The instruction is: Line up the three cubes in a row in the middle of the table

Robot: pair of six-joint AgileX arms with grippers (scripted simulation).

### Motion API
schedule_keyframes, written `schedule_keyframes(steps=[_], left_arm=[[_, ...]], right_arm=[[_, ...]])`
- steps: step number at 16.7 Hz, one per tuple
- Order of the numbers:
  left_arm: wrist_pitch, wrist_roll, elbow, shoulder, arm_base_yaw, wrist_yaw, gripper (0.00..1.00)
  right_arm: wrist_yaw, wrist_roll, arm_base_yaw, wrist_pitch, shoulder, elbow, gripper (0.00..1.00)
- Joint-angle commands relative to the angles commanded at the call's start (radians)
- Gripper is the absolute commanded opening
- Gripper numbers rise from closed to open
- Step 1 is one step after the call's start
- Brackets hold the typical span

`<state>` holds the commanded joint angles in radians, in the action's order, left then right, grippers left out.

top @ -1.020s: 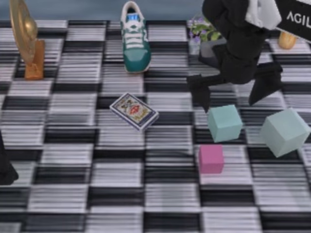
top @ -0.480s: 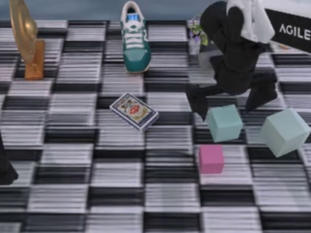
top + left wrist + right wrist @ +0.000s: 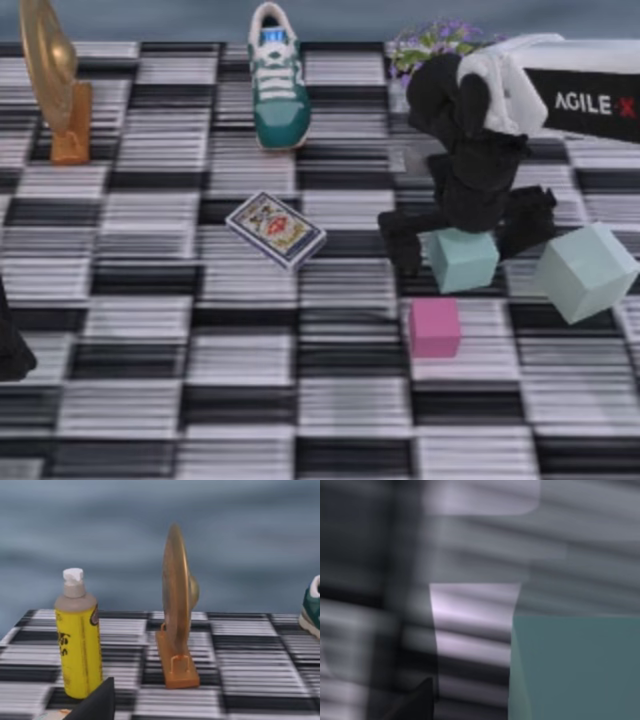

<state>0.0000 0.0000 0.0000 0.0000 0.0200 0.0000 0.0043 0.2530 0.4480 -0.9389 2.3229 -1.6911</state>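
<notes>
On the striped checkerboard surface (image 3: 250, 400), nearest the lower edge of the top view, the small pink cube (image 3: 435, 327) is seen at about 4 o'clock from the centre, resting flat. Just beyond it, towards 12 o'clock and apart from it, the mid-sized teal cube (image 3: 463, 260) is found, and at 3 o'clock from that one, near the right edge, the larger pale mint cube (image 3: 586, 271) is seen, turned at an angle to the pattern. The three cubes are gathered on the right half and are not set in a row.

The right gripper (image 3: 466, 232) is lowered over the teal cube, its jaws spread wide, one black finger at 9 o'clock of the cube and the other at 3 o'clock; nothing is gripped, and contact cannot be judged. In the right wrist view the teal cube (image 3: 575, 667) is shown close up beside pale stripes.

The left gripper (image 3: 12, 345) is seen only as a dark shape at the left edge, at 9 o'clock; the state of its jaws cannot be told.

Left of centre a patterned card box (image 3: 275, 229) lies flat. Farther back, a green sneaker (image 3: 277, 85) is placed at 12 o'clock, a golden trophy (image 3: 55, 80) at 10 o'clock, and purple flowers (image 3: 435, 45) behind the right arm. A yellow bottle (image 3: 77, 637) is shown beside the trophy in the left wrist view.
</notes>
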Motion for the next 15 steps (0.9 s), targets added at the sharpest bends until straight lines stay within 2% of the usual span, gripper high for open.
schedule_keyframes(steps=[2, 15], left_arm=[[0.000, 0.000, 0.000, 0.000, 0.000, 0.000, 1.00], [0.000, 0.000, 0.000, 0.000, 0.000, 0.000, 1.00]], right_arm=[[0.000, 0.000, 0.000, 0.000, 0.000, 0.000, 1.00], [0.000, 0.000, 0.000, 0.000, 0.000, 0.000, 0.02]])
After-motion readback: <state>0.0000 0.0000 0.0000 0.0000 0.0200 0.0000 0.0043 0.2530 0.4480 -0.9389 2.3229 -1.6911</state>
